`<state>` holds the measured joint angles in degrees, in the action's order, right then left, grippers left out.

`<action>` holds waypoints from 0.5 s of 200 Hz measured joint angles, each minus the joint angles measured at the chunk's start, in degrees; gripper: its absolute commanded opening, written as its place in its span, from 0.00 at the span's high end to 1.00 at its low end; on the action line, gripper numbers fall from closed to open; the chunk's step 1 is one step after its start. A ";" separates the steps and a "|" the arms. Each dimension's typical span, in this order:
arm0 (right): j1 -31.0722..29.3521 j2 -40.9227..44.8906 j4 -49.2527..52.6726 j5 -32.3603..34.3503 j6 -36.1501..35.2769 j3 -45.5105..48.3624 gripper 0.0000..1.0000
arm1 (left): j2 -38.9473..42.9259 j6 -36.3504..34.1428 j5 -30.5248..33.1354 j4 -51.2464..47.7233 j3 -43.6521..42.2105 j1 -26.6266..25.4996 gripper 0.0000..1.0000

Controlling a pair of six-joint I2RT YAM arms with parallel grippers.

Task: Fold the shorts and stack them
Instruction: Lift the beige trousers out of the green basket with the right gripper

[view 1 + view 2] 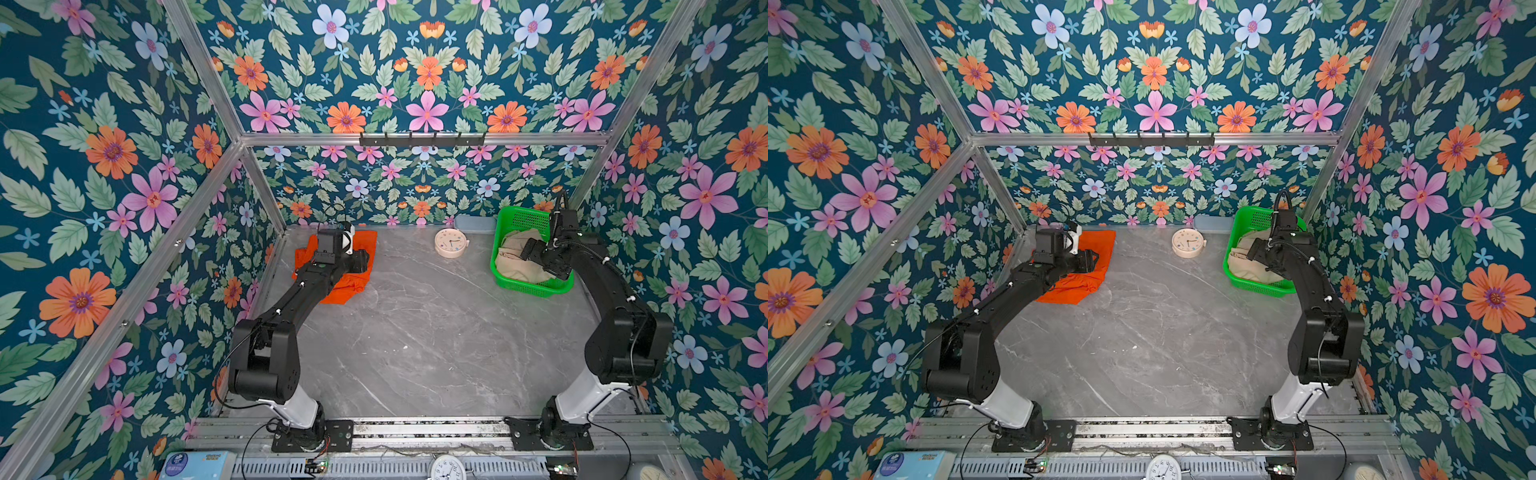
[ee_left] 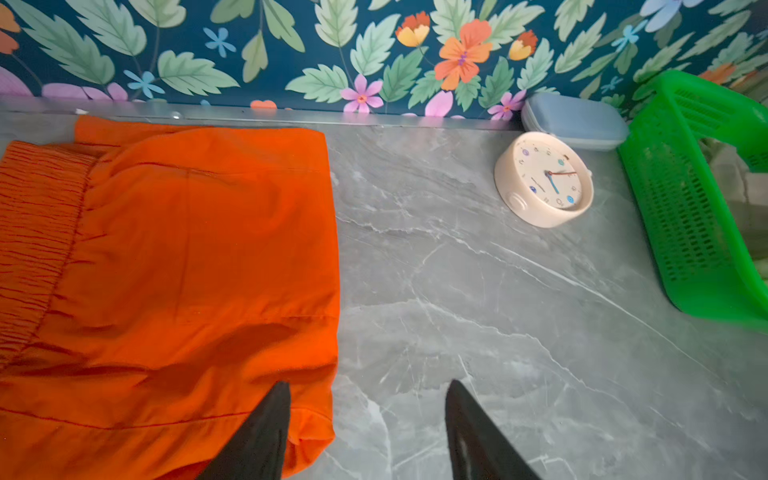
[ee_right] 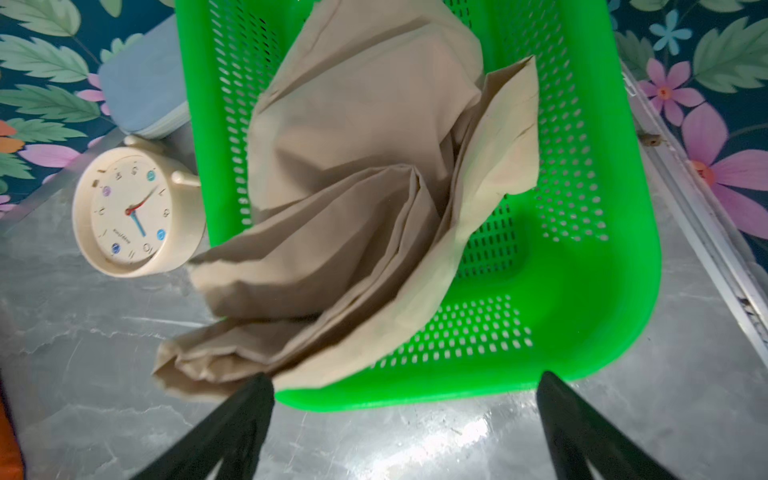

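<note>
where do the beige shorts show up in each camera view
top view: beige shorts bunched in the green basket.
top view: same, in the basket.
left wrist: only a blurred sliver inside the basket, beyond the cream clock.
right wrist: large, cloth overlapping the basket's rim on the clock side.
shared landmark: the cream clock beside the basket.

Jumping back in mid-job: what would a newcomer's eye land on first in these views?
The loud floral wallpaper on every wall grabs attention first. On the grey table, the bright orange shorts lie folded at the far left, the open left claw at their edge. At far right, the green basket holds crumpled beige shorts spilling over its rim, the right claw open over it.
</note>
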<state>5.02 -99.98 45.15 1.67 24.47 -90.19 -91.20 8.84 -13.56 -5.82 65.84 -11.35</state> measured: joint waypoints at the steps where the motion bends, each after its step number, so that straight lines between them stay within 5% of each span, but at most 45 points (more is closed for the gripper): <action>1: 0.04 -0.20 0.00 -0.09 0.00 -0.09 0.01 | 0.04 0.00 0.00 0.07 -0.11 -0.02 0.40; 44: 1.88 -10.27 -0.72 -4.26 0.70 -5.73 0.03 | 0.15 0.98 -0.48 1.01 -2.95 -1.14 0.40; 55: 1.95 -13.05 -1.14 -5.44 0.74 -7.17 0.15 | -0.09 1.11 -0.76 1.16 -3.02 -1.40 0.41; 74: 2.64 -17.20 -1.97 -8.92 1.18 -9.40 0.64 | -0.35 1.20 -1.05 1.16 -3.06 -1.44 0.41; 100: 3.58 -17.68 -3.48 -10.64 2.54 -9.68 0.90 | 0.17 1.29 -1.05 1.14 -2.91 -1.79 0.42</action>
<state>8.60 -117.67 41.67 -8.97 27.00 -99.88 -91.02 10.13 -14.61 -4.69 62.94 -13.15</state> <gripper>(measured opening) 0.198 0.583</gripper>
